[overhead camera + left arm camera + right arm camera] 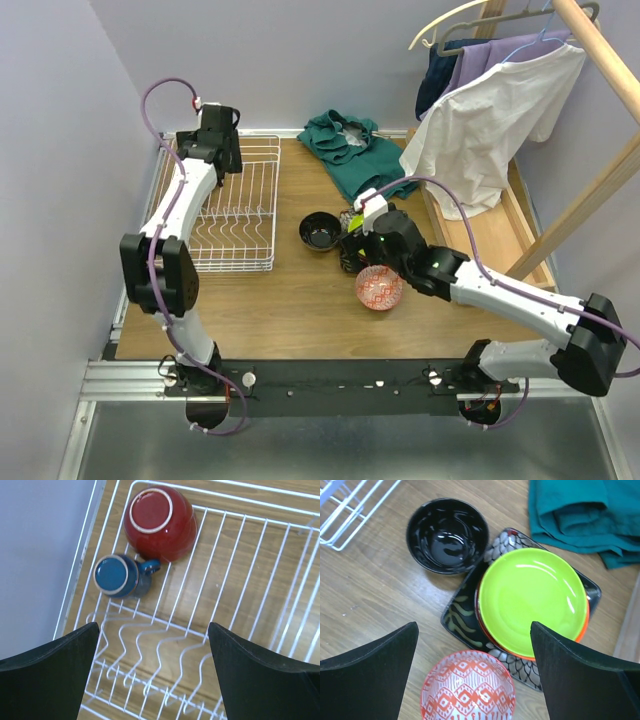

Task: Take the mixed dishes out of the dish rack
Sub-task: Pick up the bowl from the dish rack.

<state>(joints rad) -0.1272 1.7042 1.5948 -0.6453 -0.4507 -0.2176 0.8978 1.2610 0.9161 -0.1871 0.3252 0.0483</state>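
- Above the dish rack (245, 225): left gripper (152, 627), fingers spread wide, holding nothing.
- In the rack's corner, bottoms up, side by side: red cup (160, 522) and dark-blue mug (117, 575).
- Right gripper (473, 630), fingers parted wide, empty.
- Beneath it, lime-green plate (532, 597) stacked on black square floral plate (462, 620). Just beside them, black bowl (447, 535) and red-patterned bowl (467, 692).

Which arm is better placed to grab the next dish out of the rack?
Left. The left claw hangs open over the dish rack, near the dark-blue mug and red cup upside down inside. The right claw is over the lime-green plate, out on the table.
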